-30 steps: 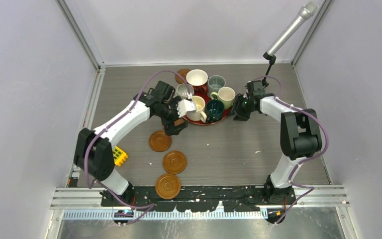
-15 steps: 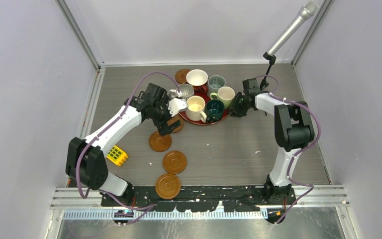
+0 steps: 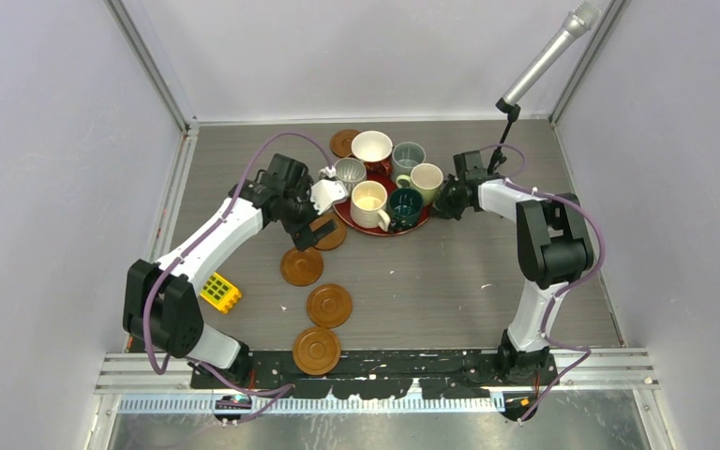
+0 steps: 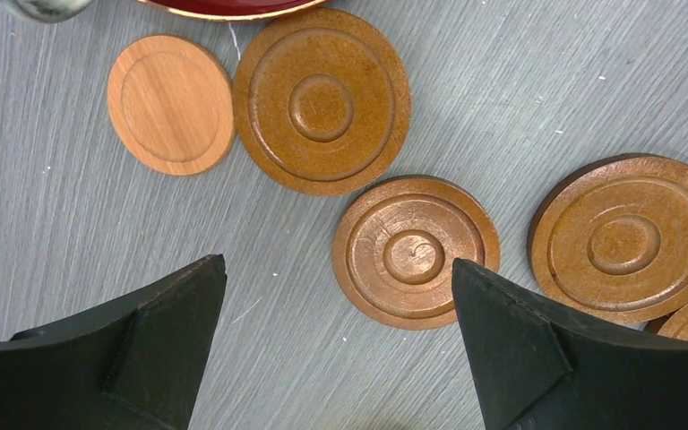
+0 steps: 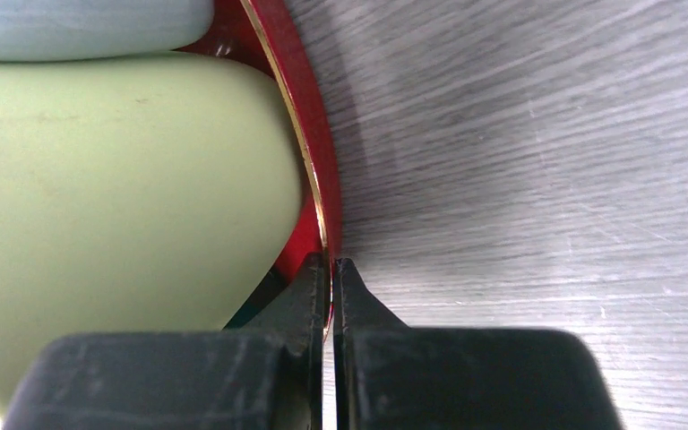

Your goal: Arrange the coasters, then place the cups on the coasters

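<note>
Looking first at the grey table [image 3: 487, 272], we see the red tray [image 3: 382, 232] in its far middle part, and we give all places from this tray. The right gripper [image 5: 331, 262] is closed tight on the thin rim of the tray, at the tray's right side, just beside the pale green cup [image 3: 427, 178]. The left gripper [image 4: 336, 262] is spread to its widest and holds nothing; it hangs above the table at the near left side of the tray. All six cups stand on the tray, none of them on a coaster. The white cup [image 3: 371, 147] and the grey-blue cup [image 3: 407, 155] are at its far side, and the ribbed cup [image 3: 348, 171] is at its left. The cream cup [image 3: 369, 202] and the dark teal cup [image 3: 404, 203] are at its near side. The coasters lie flat on the table outside the tray. One [image 3: 343, 142] is just beside the far left rim, and one [image 4: 321, 98] is at the near left rim. Three more [image 3: 301, 266] [image 3: 329, 306] [image 3: 317, 350] run in a loose line from there away from the tray, toward the arm bases. A paler wooden disc [image 4: 170, 103], smaller, lies just beside the coaster at the near left rim. A yellow block [image 3: 220, 292] lies well apart from the tray, to its near left.
</note>
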